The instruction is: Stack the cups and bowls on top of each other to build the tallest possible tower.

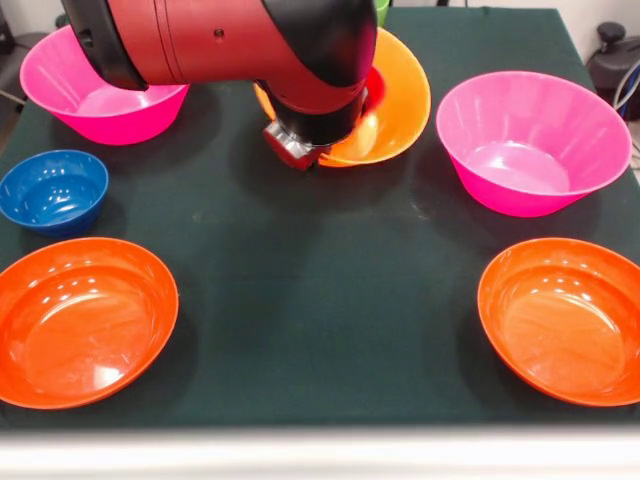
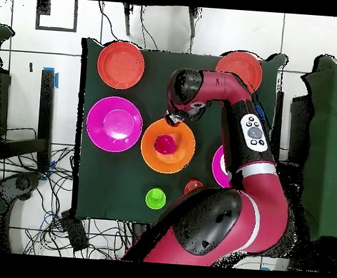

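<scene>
Gripper [image 1: 297, 147] beside glossy, deep orange bowl [image 1: 400, 100].

A dark green cloth [image 1: 320, 330] is spread over the table. Two glossy pink bowls [image 1: 533, 140] [image 1: 100, 90] are seen toward its far corners, two red-orange shallow bowls [image 1: 565, 318] [image 1: 82, 320] at its near corners, a blue bowl [image 1: 52, 190] by one side edge. A red cup [image 2: 164, 144] is seen inside the orange bowl [image 2: 168, 146]; a green cup [image 2: 156, 197] shows too. The arm [image 1: 230, 40] is coloured red and black.
</scene>
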`<act>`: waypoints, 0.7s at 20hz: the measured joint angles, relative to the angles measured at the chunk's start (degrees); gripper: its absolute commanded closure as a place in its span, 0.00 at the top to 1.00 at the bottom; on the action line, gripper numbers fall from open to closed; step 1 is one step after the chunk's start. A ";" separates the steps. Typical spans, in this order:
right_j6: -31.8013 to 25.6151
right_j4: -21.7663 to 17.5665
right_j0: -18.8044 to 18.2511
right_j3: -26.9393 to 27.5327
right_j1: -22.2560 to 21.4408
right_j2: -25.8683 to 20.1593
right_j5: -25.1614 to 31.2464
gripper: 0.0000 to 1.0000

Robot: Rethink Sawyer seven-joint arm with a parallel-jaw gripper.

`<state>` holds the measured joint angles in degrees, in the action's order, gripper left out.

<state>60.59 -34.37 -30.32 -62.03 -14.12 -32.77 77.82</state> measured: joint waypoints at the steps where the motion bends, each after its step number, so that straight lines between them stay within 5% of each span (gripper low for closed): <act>1: 0.00 0.24 -0.04 0.00 -0.09 -0.33 0.05 0.00; 14: 0.00 0.24 -1.01 -0.03 -0.02 -1.12 0.04 0.00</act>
<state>60.59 -34.14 -31.33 -62.06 -14.14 -33.89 77.85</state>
